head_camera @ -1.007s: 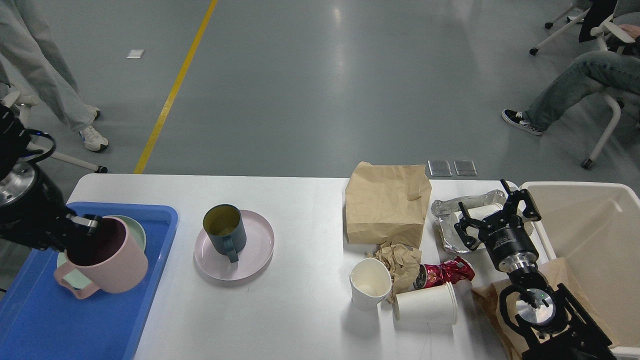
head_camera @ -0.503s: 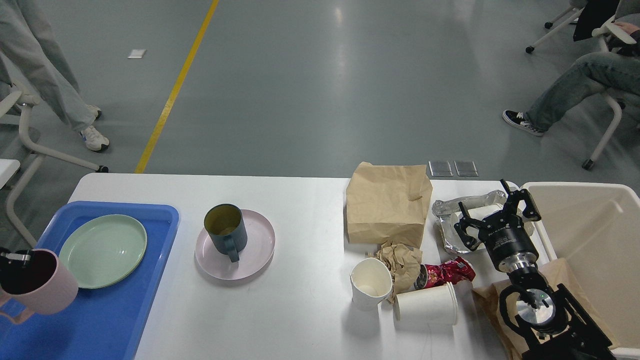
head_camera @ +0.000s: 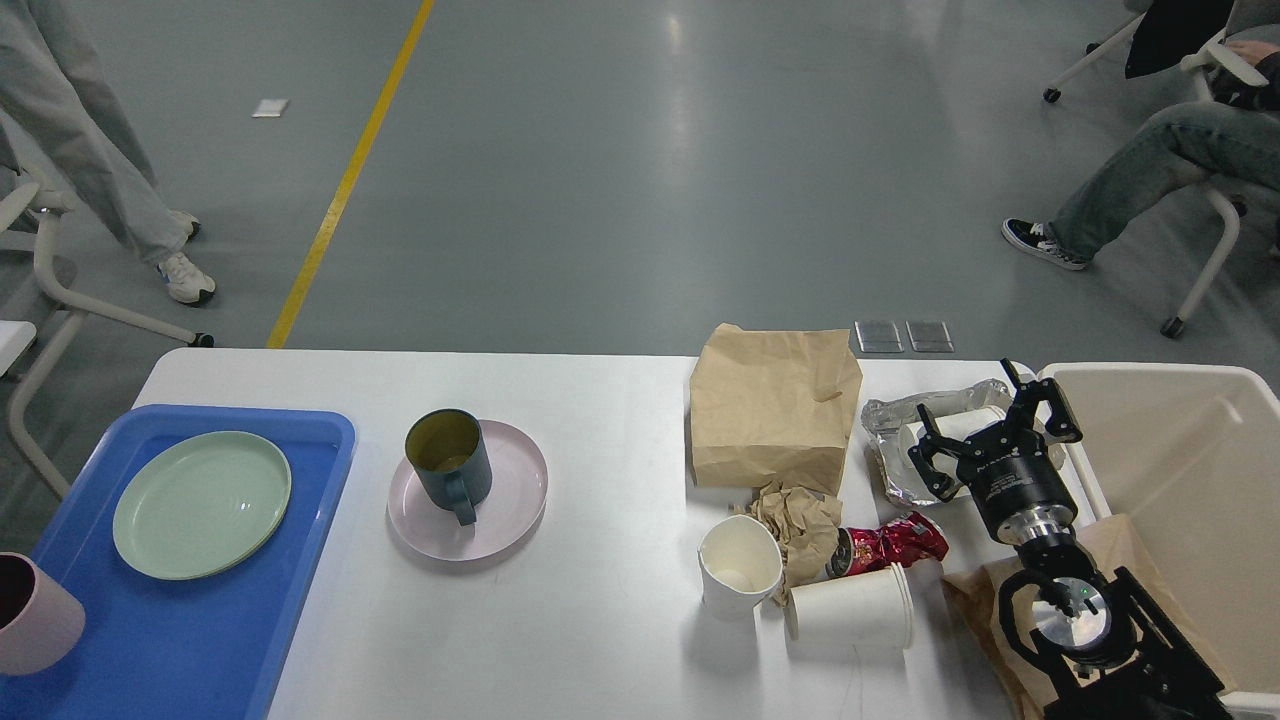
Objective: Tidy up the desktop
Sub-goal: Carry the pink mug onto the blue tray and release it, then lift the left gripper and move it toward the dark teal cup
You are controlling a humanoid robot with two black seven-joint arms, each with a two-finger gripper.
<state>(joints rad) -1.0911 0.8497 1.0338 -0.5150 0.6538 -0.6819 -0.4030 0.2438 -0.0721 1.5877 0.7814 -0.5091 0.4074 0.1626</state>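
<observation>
Far left: pink mug [head_camera: 35,625] at the frame edge over the blue tray [head_camera: 190,640], beside a green plate [head_camera: 202,503]; left pincer out of view, so its state is unknown. The surface [head_camera: 600,620] is the white desktop spanning nearly the whole width; rigid, smooth, likely slippery, so light items may slide when nudged. It is cleared rather than gripped. Centre-left: dark teal mug [head_camera: 449,461] upright on a pink plate [head_camera: 468,489]; both probably breakable, best taken by handle or rim. Centre-right: brown paper bag [head_camera: 773,406], crumpled brown paper [head_camera: 800,520], red wrapper [head_camera: 890,545], one white paper cup [head_camera: 740,565] upright, another [head_camera: 850,607] on its side; all light and crushable. Right: foil container [head_camera: 900,440] with the right pincer [head_camera: 995,425] over it, fingers apart, holding nothing. Cream bin [head_camera: 1190,440] at far right. The clustered litter crowds any approach to single pieces.
</observation>
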